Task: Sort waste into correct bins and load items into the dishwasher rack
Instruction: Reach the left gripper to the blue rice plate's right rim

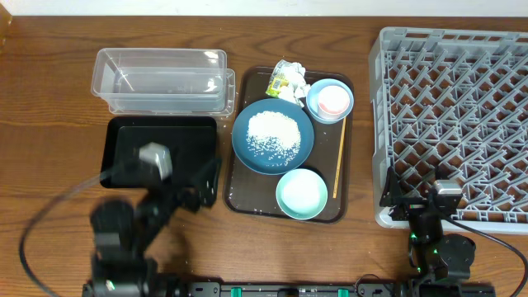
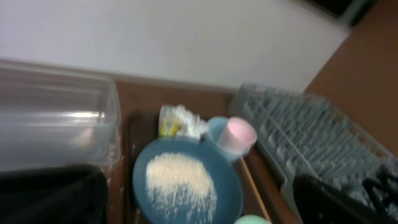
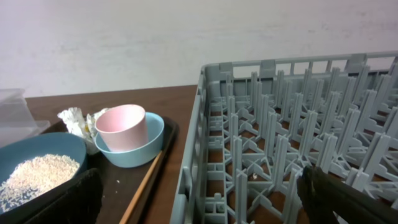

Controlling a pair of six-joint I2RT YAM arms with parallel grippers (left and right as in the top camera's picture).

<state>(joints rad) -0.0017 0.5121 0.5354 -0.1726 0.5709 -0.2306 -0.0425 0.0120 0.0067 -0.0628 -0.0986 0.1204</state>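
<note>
The dark-blue plate [image 1: 244,139] with the heap of rice [image 1: 274,134] lies on a brown tray. Behind it are the crumpled wrapper [image 1: 287,80] and a pale blue bowl [image 1: 315,106] holding the pink cup [image 1: 333,100]. A mint bowl [image 1: 301,194] sits at the front and the wooden stick [image 1: 338,161] lies along the right. The clear tub [image 1: 161,78] and black tray [image 1: 132,136] are at the left, the grey rack [image 1: 454,107] at the right. My left gripper [image 1: 208,183] is blurred over the black tray's right edge. My right gripper [image 3: 199,193] is open and empty at the rack's front left corner.
The brown serving tray [image 1: 239,198] stands between the black tray and the rack. In the left wrist view the plate [image 2: 230,193], cup [image 2: 239,134] and tub [image 2: 56,118] show, and so do my fingers. Bare wooden table lies at the front and far left.
</note>
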